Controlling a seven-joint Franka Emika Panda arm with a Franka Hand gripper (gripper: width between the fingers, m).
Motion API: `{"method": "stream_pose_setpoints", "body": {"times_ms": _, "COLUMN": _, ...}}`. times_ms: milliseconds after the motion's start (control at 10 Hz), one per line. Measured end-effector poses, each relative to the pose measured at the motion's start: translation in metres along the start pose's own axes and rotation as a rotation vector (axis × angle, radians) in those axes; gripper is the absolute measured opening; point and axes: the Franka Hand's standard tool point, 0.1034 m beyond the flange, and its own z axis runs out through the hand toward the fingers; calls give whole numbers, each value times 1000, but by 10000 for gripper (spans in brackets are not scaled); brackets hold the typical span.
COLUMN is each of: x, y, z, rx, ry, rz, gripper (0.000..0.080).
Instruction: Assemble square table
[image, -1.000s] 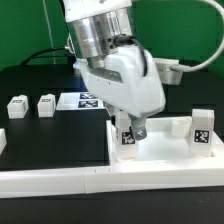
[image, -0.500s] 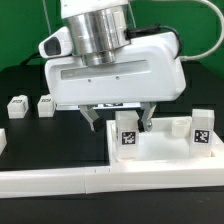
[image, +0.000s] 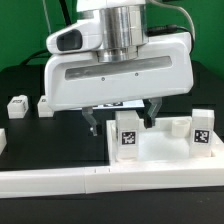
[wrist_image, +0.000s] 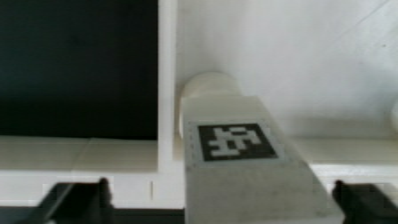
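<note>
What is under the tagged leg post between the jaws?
The leg post stands on the white square table top; its foot and any socket beneath are covered by the post.

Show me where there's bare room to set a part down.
Free: the black mat between the two loose leg posts, the white rail and the square top. Crowded: that top, where the open pincer straddles a tagged leg post, with another post nearby.
</note>
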Motion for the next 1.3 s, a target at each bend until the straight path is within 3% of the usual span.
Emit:
{"method": "stream_pose_setpoints", "body": {"times_ms": 100, "x": 0, "y": 0, "z": 0, "rx": 0, "ry": 0, "rz": 2, "gripper": 440}}
{"method": "stream_pose_setpoints", "body": {"times_ms": 200, "x": 0, "y": 0, "z": 0, "rx": 2, "ry": 0, "rz": 64, "gripper": 440}}
{"method": "stream_pose_setpoints", "body": {"times_ms": 300, "x": 0, "y": 0, "z": 0, "rx": 2, "ry": 0, "rz": 149, "gripper": 285}}
{"method": "stream_pose_setpoints", "body": {"times_ms": 600, "x": 0, "y": 1, "z": 0, "rx": 2, "ry": 0, "rz": 321, "gripper": 288}}
{"method": "stream_pose_setpoints", "body": {"times_ms": 1000, "x": -4, "y": 1, "z": -1, "rx": 49, "ry": -70, "rz": 1030, "gripper": 288}}
{"method": "stream_pose_setpoints", "body": {"times_ms": 1200, "x": -4, "y": -5, "z": 2, "rx": 90, "ry": -102, "rz": 1388, "gripper": 290}}
{"method": "stream_pose_setpoints", "body": {"times_ms": 1300, "x": -4, "y": -8, "z": 3, "rx": 92, "ry": -108, "rz": 1492, "gripper": 290}}
